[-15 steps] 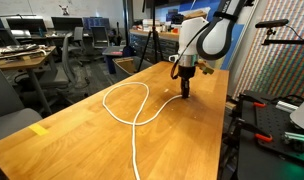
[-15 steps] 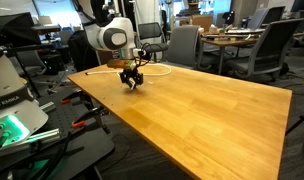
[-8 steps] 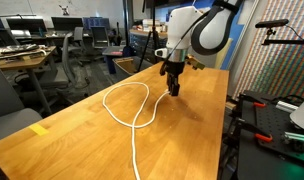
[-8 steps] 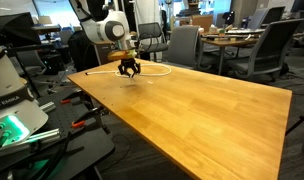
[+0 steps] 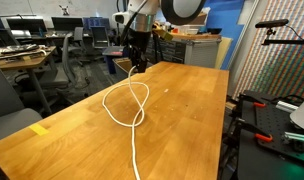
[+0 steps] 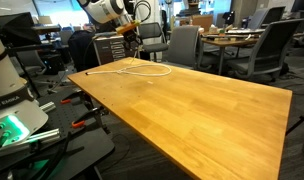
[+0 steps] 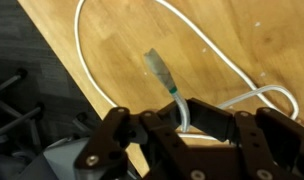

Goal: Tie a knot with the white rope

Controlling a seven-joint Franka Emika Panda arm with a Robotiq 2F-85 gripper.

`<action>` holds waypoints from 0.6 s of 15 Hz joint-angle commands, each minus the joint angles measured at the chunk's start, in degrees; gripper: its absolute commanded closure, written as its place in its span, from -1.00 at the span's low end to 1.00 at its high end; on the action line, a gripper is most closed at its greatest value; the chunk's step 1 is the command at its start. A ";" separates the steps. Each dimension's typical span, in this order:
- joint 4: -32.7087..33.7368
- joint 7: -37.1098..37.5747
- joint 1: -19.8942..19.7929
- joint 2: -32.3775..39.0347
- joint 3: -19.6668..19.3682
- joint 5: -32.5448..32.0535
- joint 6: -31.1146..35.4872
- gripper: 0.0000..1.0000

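Note:
The white rope (image 5: 125, 104) lies in a crossed loop on the wooden table (image 5: 192, 120), its tail running to the near edge. In an exterior view the loop (image 6: 144, 69) sits at the table's far left corner. My gripper (image 5: 138, 66) hangs above the loop's far side, also seen raised over the corner (image 6: 129, 40). In the wrist view the gripper (image 7: 187, 115) is shut on the rope, and the end with its green-banded tip (image 7: 156, 66) sticks out beyond the fingers. The rest of the rope (image 7: 82, 45) curves over the wood below.
A yellow tape mark (image 5: 39, 129) lies on the table's left edge. Office chairs (image 5: 72, 55) and desks stand behind. A dark stand (image 5: 260, 110) is right of the table. A green-lit base (image 6: 12, 130) and cables sit on the stand by the table's corner.
My gripper has risen and moved left across the table towards its far edge, with the rope end in it. The rope's end strand now crosses over the loop.

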 commanded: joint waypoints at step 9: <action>27.10 -30.12 -11.37 23.67 6.90 6.06 3.75 0.87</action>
